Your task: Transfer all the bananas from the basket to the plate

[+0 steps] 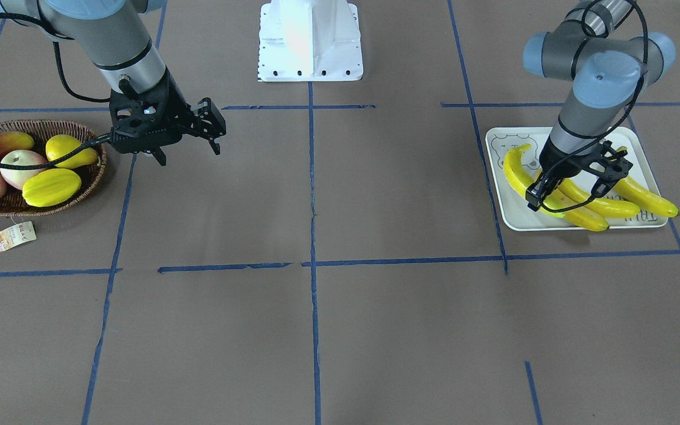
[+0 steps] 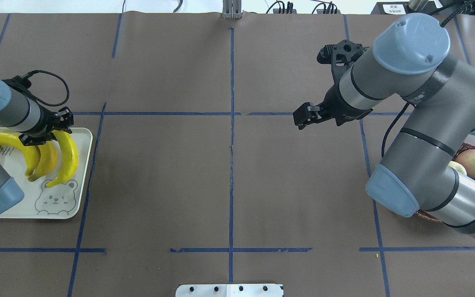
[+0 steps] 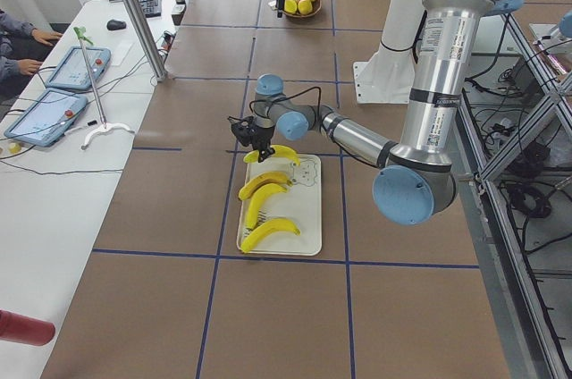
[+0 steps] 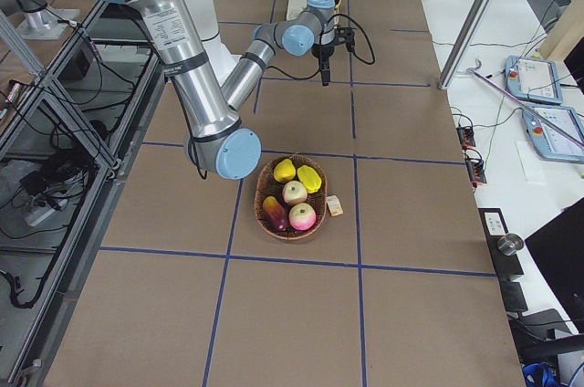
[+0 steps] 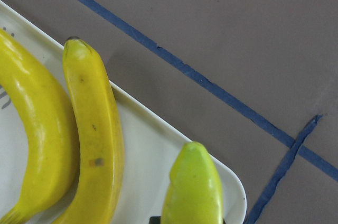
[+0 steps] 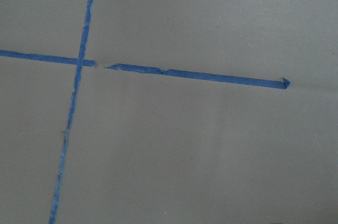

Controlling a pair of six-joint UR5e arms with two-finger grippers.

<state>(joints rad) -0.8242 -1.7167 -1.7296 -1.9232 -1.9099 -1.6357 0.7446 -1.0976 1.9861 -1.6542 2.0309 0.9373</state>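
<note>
Several yellow bananas [image 1: 602, 206] lie side by side on the pale bear-print plate [image 1: 523, 219], also in the overhead view [image 2: 69, 152]. My left gripper [image 1: 568, 195] hangs low over them, its fingers closed on the end of the banana by the plate's edge [image 5: 193, 187]. The wicker basket [image 1: 39, 126] holds no banana I can see. My right gripper [image 1: 215, 127] hovers over bare table beside the basket, open and empty. In the overhead view my right arm hides most of the basket [image 2: 427, 214].
The basket holds two apples [image 1: 21, 165], a mango [image 1: 0, 143], a yellow pear [image 1: 68, 150] and a ridged yellow-green fruit [image 1: 51, 187]. Its paper tag [image 1: 15, 236] lies on the table. The white robot base [image 1: 310, 41] stands at the table's robot side.
</note>
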